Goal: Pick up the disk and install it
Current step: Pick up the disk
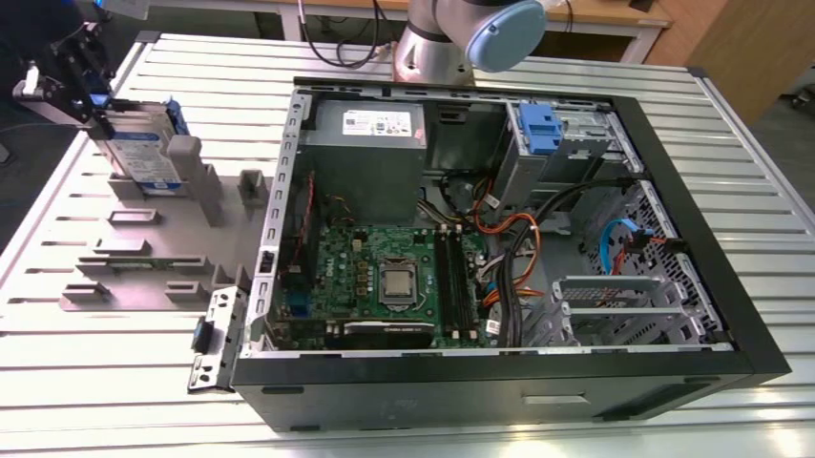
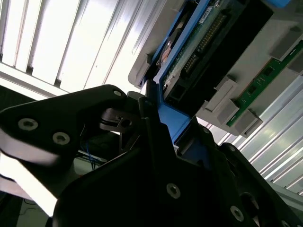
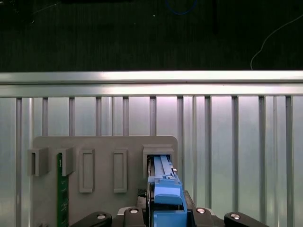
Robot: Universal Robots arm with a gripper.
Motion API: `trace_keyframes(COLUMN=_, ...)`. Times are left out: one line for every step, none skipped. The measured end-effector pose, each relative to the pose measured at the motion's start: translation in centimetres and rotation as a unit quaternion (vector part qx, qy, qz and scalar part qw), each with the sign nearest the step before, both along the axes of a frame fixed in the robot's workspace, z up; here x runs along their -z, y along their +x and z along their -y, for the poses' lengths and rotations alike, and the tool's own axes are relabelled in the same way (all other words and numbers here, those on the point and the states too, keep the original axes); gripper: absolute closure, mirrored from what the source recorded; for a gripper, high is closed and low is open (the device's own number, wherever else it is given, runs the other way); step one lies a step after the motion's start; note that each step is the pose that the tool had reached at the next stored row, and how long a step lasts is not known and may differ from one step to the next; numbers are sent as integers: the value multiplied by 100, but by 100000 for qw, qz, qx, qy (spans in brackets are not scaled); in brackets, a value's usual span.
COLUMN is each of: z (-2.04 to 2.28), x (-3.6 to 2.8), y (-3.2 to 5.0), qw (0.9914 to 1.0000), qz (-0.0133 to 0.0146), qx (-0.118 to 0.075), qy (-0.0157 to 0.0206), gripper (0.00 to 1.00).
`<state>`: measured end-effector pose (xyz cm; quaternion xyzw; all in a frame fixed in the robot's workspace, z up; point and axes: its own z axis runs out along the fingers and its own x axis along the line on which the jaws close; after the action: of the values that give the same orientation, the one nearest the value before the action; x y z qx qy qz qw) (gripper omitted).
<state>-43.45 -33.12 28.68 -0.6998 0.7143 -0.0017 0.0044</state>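
The disk (image 1: 143, 157) stands on edge in an end slot of the grey holder plate (image 1: 140, 248), near the slatted table's (image 1: 102, 382) far corner on the exterior view's left. The gripper (image 1: 92, 107) is clamped on its blue carrier frame, which you can see in both wrist views. The open computer case (image 1: 751, 363) sits just beside the plate, mid-table.

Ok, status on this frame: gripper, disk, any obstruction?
Gripper shut on the disk, at its blue frame. Disk upright in a grey fixture slot, outside the open case. No obstruction seen beside it.
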Motion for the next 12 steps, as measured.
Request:
trace_keyframes(z=0, x=0, y=0, qw=100000, qz=-3, qx=-2, qy=-2, gripper=64)
trace_keyframes(z=0, x=0, y=0, qw=100000, qz=-2, qx=-2, qy=-6, gripper=64)
trace_keyframes(z=0, x=0, y=0, qw=100000, qz=-2, qx=0, qy=-10, gripper=64)
trace_keyframes(z=0, x=0, y=0, qw=100000, qz=-3, qx=-3, qy=-10, gripper=64)
trace_keyframes(z=0, x=-1, y=0, qw=100000, qz=-4, qx=-1, qy=-11, gripper=64)
trace_keyframes(z=0, x=-1, y=1, qw=100000, qz=5, qx=-3, qy=-6, gripper=64)
trace_keyframes(z=0, x=-4, y=1, qw=100000, qz=6, qx=-4, qy=-7, gripper=64)
trace_keyframes(z=0, x=-6, y=0, qw=100000, qz=8, qx=0, qy=-6, gripper=64)
trace_keyframes(z=0, x=-10, y=0, qw=100000, qz=3, qx=-3, qy=-7, gripper=64)
trace_keyframes(z=0, x=-15, y=0, qw=100000, qz=-6, qx=-4, qy=-12, gripper=64)
trace_keyframes(z=0, x=-20, y=0, qw=100000, qz=-7, qx=-1, qy=-12, gripper=64)
trace_keyframes(z=0, x=-26, y=0, qw=100000, qz=-2, qx=-2, qy=-8, gripper=64)
